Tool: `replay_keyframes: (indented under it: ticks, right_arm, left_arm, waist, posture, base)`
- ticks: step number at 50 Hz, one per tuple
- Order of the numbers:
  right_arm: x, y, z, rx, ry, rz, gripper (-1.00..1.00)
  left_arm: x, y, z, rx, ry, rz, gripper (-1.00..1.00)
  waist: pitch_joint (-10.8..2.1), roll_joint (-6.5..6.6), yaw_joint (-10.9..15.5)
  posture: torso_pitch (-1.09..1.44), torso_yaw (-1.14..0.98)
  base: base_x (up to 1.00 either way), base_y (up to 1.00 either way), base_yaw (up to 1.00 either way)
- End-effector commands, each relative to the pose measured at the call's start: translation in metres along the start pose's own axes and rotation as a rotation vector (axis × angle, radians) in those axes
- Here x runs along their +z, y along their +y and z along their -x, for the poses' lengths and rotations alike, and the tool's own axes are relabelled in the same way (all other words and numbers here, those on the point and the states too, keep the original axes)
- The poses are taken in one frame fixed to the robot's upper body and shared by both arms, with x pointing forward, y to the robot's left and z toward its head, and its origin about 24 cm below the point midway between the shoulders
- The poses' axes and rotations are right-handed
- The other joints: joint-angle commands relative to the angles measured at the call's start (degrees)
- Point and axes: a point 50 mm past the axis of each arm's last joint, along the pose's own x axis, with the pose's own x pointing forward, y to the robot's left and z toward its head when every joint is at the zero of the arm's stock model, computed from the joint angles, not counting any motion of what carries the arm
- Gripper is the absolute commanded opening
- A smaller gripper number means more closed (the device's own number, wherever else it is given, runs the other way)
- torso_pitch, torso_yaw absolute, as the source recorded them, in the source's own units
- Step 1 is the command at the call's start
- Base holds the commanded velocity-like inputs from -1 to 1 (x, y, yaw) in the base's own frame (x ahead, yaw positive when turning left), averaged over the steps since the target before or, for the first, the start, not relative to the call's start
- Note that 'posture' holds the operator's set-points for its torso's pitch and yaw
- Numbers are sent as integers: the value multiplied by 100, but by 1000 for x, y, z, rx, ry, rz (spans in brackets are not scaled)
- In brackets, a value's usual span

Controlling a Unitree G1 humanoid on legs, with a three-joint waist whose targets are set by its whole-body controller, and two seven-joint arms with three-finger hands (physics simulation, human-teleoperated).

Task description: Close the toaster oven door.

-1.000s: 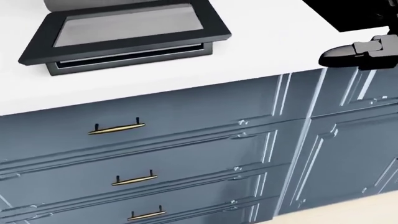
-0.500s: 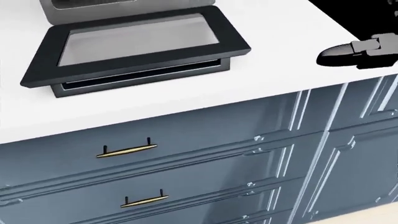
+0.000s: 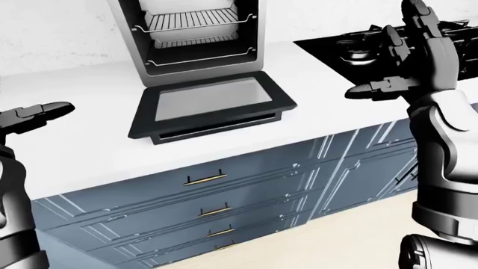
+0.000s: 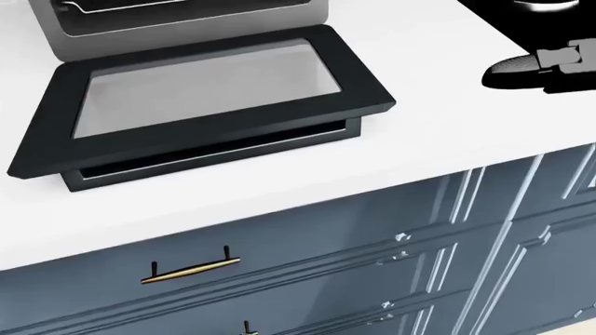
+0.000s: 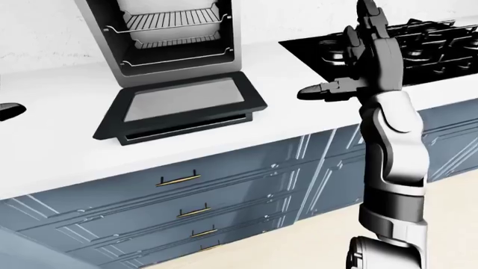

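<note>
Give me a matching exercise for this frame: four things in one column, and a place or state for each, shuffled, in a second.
Things:
1. toaster oven door
2. right hand
3. stove
4. drawer handle

Places or states:
A. brass-coloured, on the blue cabinet under the counter
B. lying open and flat on the white counter
C. black, set into the counter at the right of the right-eye view
D. raised with open fingers, holding nothing

Pairs: 1-B, 2-D, 3-C, 4-A
</note>
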Motion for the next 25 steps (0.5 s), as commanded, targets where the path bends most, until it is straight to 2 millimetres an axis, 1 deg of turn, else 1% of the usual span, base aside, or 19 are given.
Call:
replay_keyframes:
  ticks: [1, 3, 6, 8, 9, 10, 11, 12, 13, 14, 16, 19, 21, 22, 23, 24, 25]
  right_arm:
    - [25, -7, -2, -25, -102, 23, 100]
    - [25, -7, -2, -24, -103, 24, 100]
    - [26, -8, -1, -25, -103, 23, 100]
    - [26, -8, -1, -25, -104, 23, 100]
    - [26, -7, -2, -25, -103, 23, 100]
    - [25, -7, -2, -24, -103, 23, 100]
    - [26, -6, -2, -22, -103, 24, 100]
    - [26, -7, -1, -21, -103, 23, 100]
    - [26, -7, -1, -21, -103, 23, 100]
    - [26, -6, -2, -21, -103, 23, 100]
    - [26, -7, -2, -22, -103, 23, 100]
    - [26, -7, -2, -22, -103, 23, 100]
    - [27, -7, -2, -21, -104, 24, 100]
    - [27, -7, -2, -22, -104, 24, 100]
    - [27, -7, -2, -21, -105, 25, 100]
    - [27, -7, -2, -20, -106, 25, 100]
    - [27, -7, -2, -21, -106, 25, 100]
  left_arm:
    - [23, -4, -6, -17, -97, 3, 100]
    - [24, -3, -6, -16, -98, 3, 100]
    - [24, -3, -6, -16, -98, 4, 100]
    - [25, -3, -5, -15, -99, 3, 100]
    - [25, -2, -5, -14, -100, 4, 100]
    - [25, -2, -5, -14, -100, 3, 100]
    - [25, -2, -6, -13, -100, 3, 100]
    - [24, -1, -6, -12, -100, 4, 100]
    - [24, -2, -6, -12, -100, 4, 100]
    - [25, -2, -6, -12, -100, 4, 100]
    - [25, -2, -6, -13, -100, 4, 100]
    - [25, -2, -6, -12, -100, 5, 100]
    - [25, -2, -6, -12, -100, 5, 100]
    - [25, -2, -6, -12, -100, 5, 100]
    - [26, -2, -6, -11, -101, 6, 100]
    - [26, -2, -6, -10, -102, 6, 100]
    - [26, -2, -6, -11, -103, 6, 100]
  waist:
    - [-139, 25, -41]
    - [-163, -82, -32]
    - [-111, -256, -11]
    - [-114, -415, 13]
    - [-130, -517, 25]
    - [-170, -680, 37]
    - [-213, -706, 66]
    - [-166, -577, -11]
    - [-149, -651, 1]
    - [-145, -634, -22]
    - [-190, -566, -39]
    - [-120, -400, -55]
    - [-96, -227, -87]
    - [-107, -105, -103]
    - [-186, 90, -121]
    - [-252, 151, -156]
    - [-170, 54, -73]
  posture:
    - [0, 0]
    - [0, 0]
    - [0, 0]
    - [0, 0]
    - [0, 0]
    - [0, 0]
    - [0, 0]
    - [0, 0]
    - [0, 0]
    - [0, 0]
    - [0, 0]
    - [0, 0]
    - [0, 0]
    - [0, 0]
    - [0, 0]
    - [0, 0]
    - [0, 0]
  base:
    - [16, 8, 0]
    - [17, 8, 0]
    - [17, 8, 0]
    - [16, 7, 0]
    - [17, 9, 0]
    - [18, 8, 0]
    - [16, 9, 0]
    - [16, 9, 0]
    - [18, 8, 0]
    - [17, 9, 0]
    - [18, 9, 0]
    - [17, 8, 0]
    - [18, 9, 0]
    - [16, 8, 0]
    - [18, 8, 0]
    - [17, 9, 0]
    - [17, 9, 0]
